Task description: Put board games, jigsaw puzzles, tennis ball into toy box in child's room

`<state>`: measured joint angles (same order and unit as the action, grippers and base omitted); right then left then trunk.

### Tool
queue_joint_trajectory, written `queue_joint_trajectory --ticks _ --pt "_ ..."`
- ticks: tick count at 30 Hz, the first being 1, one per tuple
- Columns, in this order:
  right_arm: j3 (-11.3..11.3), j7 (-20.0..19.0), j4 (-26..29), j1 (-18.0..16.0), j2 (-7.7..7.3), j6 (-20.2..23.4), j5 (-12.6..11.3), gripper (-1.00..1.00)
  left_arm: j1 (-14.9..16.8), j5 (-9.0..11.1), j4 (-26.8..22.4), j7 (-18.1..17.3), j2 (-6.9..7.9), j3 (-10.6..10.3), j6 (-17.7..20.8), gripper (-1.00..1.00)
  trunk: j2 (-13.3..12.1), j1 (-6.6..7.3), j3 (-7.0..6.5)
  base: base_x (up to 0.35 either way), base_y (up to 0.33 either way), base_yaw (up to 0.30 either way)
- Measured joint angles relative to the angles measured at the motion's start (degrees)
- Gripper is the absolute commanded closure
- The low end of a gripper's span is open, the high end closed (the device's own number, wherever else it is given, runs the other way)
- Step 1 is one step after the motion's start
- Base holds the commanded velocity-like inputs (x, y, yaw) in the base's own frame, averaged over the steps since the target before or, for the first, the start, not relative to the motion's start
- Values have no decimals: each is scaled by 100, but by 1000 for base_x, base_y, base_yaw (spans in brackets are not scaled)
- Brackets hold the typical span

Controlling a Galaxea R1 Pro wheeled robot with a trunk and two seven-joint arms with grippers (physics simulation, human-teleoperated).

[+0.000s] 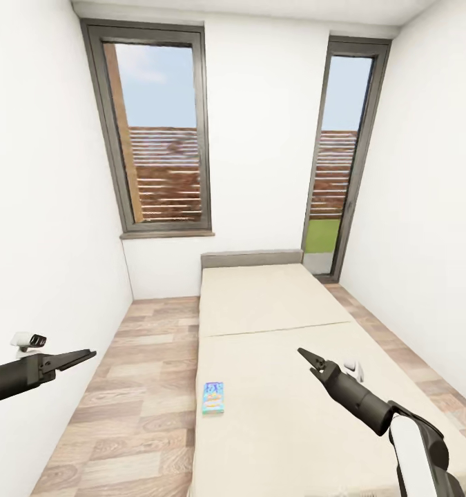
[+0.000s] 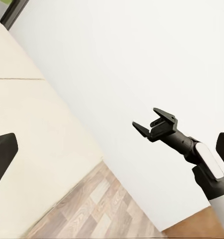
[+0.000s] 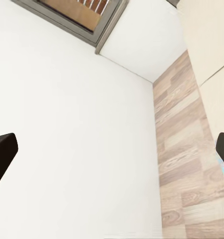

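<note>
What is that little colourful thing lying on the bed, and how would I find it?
Start at the long beige bed running away from the two windows. On its near half, follow the edge next to the wood floor to a small flat board game. Its bright blue printed cover sets it apart from the plain mattress.

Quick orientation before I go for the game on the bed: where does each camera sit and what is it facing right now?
Head view: high on the robot, facing the bed, both windows, blue board game; left gripper and right gripper show.
Left wrist view: on the left arm, facing across the bed at the white wall; the right gripper shows.
Right wrist view: on the right arm, facing wall and wood floor.
Shared: bed, floor.
</note>
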<state>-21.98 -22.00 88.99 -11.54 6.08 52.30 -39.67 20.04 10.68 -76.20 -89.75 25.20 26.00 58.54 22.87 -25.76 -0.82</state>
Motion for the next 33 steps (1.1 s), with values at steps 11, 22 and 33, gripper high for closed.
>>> queue_joint_trajectory --ticks 11,22,33 --pt "0 0 0 1 0 0 0 -100 -1 0 0 0 0 0 0 -100 0 0 0 0 117 -279" --pt "2 0 1 0 0 0 0 -100 -2 1 1 0 0 0 0 -100 0 0 0 0 9 -279" --pt "1 -1 -1 0 -1 -1 0 -100 -3 -1 -1 0 0 0 0 -100 0 0 0 0 74 -279"
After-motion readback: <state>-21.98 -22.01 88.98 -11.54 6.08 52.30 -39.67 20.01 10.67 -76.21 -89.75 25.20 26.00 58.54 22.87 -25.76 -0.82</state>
